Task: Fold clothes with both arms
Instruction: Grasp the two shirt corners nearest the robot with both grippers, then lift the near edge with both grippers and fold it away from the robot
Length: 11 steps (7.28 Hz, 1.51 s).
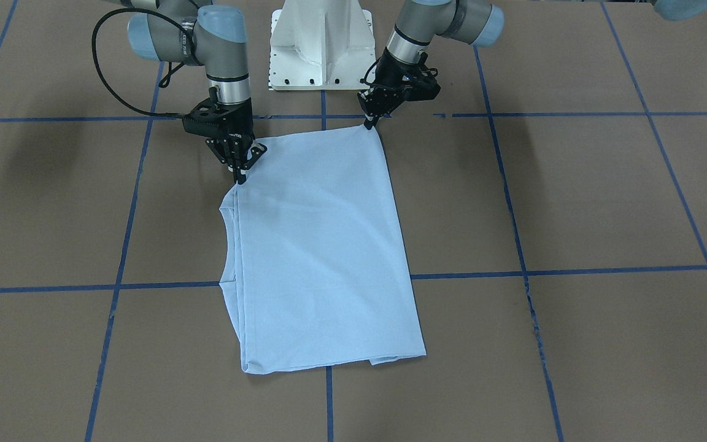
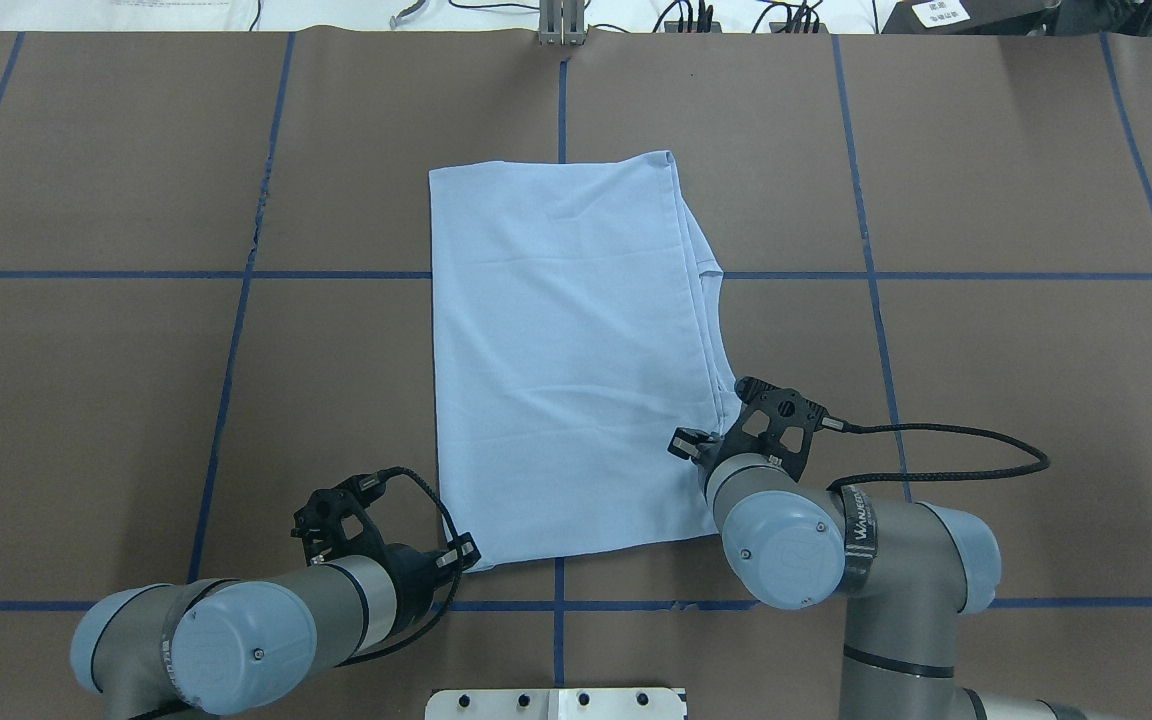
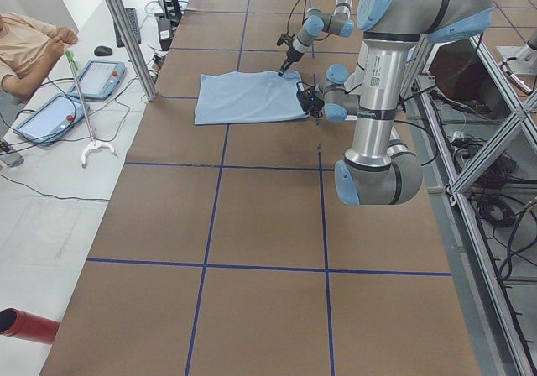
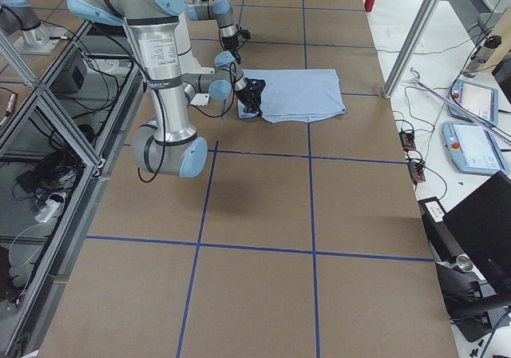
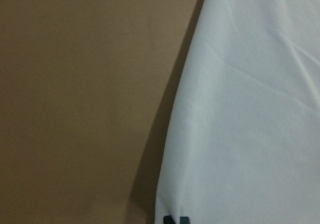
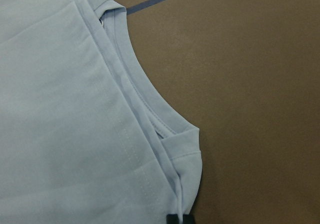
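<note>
1. L gripper (image 1: 369, 125): jaws pinched narrow on the T-shirt (image 2: 566, 340), at its 7 o'clock corner (12 = away from me, overhead view). L wrist cam shows only the fingertip ends at frame bottom, touching the cloth, so I read it as gripping fabric.
2. R gripper (image 1: 240, 178): fingers closing on the shirt's near end, approx 5 o'clock, just beside the near end of the collar (image 6: 142, 91). R wrist cam shows the layered cloth edge running into my fingertips.
3. Shirt lies flat mid-table (image 2: 136, 400), already folded to a long rectangle w/ long axis 6–12.
   - Collar sits along the 3 o'clock edge.
   - 9 o'clock edge is straight; fold or hem, can't tell.
   - Chest print not showing.
   - Only a few soft creases.
4. Step in hand, my read: L near corner is gripped and R one is about to be, so this is the start of the next fold. The near edge would go up and over toward the far edge at 12.
5. Next move calls for:
   - lifting both sides together at equal height;
   - holding the cloth lightly taut between grippers w/o stretching it;
   - moving in parallel toward 12;
   - laying it down w/ edges matched;
   - letting go only once it's flat.
6. Risks:
   - R pinch is on stacked layers by the collar and may hold only the top ones, so the lower ones could drop out.
   - L pinch is a small corner bite and could slip.
</note>
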{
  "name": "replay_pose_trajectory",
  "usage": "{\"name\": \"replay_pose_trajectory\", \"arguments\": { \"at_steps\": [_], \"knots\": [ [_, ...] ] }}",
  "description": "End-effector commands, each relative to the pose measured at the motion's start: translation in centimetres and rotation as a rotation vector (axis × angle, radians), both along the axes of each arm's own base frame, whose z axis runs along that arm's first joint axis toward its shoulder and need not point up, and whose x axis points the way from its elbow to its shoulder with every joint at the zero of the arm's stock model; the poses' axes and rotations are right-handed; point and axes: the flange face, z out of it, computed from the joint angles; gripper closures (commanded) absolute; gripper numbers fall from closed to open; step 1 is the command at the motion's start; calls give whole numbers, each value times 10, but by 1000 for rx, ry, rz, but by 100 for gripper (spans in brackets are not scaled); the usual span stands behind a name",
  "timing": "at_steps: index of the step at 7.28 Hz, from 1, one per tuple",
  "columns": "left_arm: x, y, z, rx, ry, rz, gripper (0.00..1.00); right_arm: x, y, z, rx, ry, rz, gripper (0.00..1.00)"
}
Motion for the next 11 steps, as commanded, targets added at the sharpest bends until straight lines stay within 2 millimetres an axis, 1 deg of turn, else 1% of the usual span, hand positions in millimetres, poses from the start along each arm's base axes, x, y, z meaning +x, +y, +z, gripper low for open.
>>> {"name": "replay_pose_trajectory", "arguments": {
  "at_steps": [1,2,3,4,5,6,7,8,9,10,11],
  "knots": [
    [0,0,-1,0,1,0,100,1,-1,-7,0,-17,6,100],
    [-3,1,-5,5,8,7,100,3,-2,-13,1,-29,11,100],
    [-19,1,-24,6,44,20,100,11,-3,-26,8,-58,13,100],
    [-47,3,-47,3,94,38,100,30,0,-44,18,-100,15,100],
    [-80,9,-75,0,85,44,100,53,12,-62,12,-101,7,100],
    [-118,16,-108,-2,76,47,100,79,37,-92,-9,-109,-14,100],
    [-148,23,-129,-5,64,58,100,103,64,-118,-39,-119,-32,100],
    [-155,26,-146,-18,68,89,100,115,78,-131,-48,-123,-50,100],
    [-149,25,-149,-35,39,107,100,106,78,-126,-50,-105,-52,100],
    [-151,18,-149,-4,28,105,100,92,77,-125,-50,-90,-55,100],
    [-163,-8,-155,73,16,75,100,84,55,-129,-46,-83,-20,100]
  ]
}}
